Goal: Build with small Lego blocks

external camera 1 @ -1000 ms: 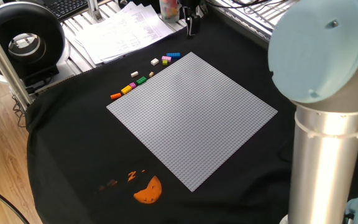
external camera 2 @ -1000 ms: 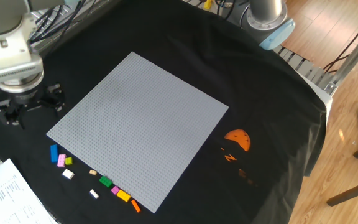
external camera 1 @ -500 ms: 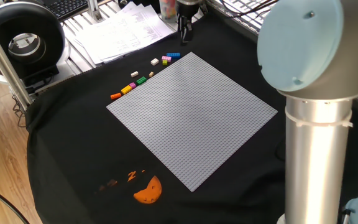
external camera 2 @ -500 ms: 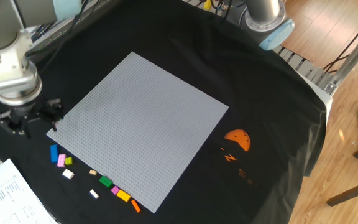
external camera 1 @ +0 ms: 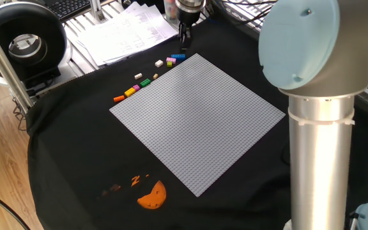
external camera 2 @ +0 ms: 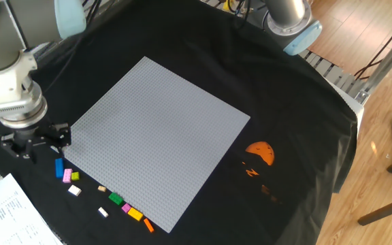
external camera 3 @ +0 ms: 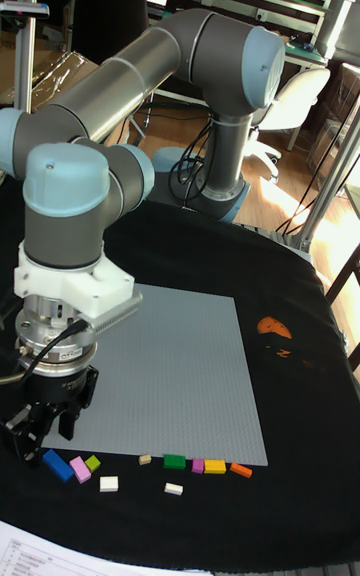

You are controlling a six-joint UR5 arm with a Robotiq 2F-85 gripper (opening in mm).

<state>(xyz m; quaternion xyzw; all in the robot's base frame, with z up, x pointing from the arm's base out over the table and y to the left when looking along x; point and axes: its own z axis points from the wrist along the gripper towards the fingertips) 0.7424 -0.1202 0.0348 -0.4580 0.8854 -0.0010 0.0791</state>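
The small Lego blocks lie in a loose row on the black cloth along one edge of the grey baseplate (external camera 2: 155,136): blue (external camera 2: 59,167), pink (external camera 2: 67,175), lime (external camera 2: 75,176), white (external camera 2: 75,190), tan (external camera 2: 101,188), green (external camera 2: 116,199), yellow (external camera 2: 135,214) and orange (external camera 2: 148,225). My gripper (external camera 2: 36,139) hangs just above the blue end of the row, beside the plate's corner. It is open, fingers spread wide, nothing between them. In the tall fixed view the gripper (external camera 3: 45,431) stands right over the blue block (external camera 3: 57,464). In one fixed view the gripper (external camera 1: 184,39) is behind the blue block (external camera 1: 178,56).
An orange half-round print (external camera 2: 260,153) marks the cloth past the plate's far corner. Loose papers (external camera 1: 126,32) and a black round device (external camera 1: 21,38) lie beyond the cloth's edge near the blocks. The arm's thick column (external camera 1: 318,160) stands beside the plate.
The open gripper has come down toward the blue end of the row of blocks. The blocks have not moved.
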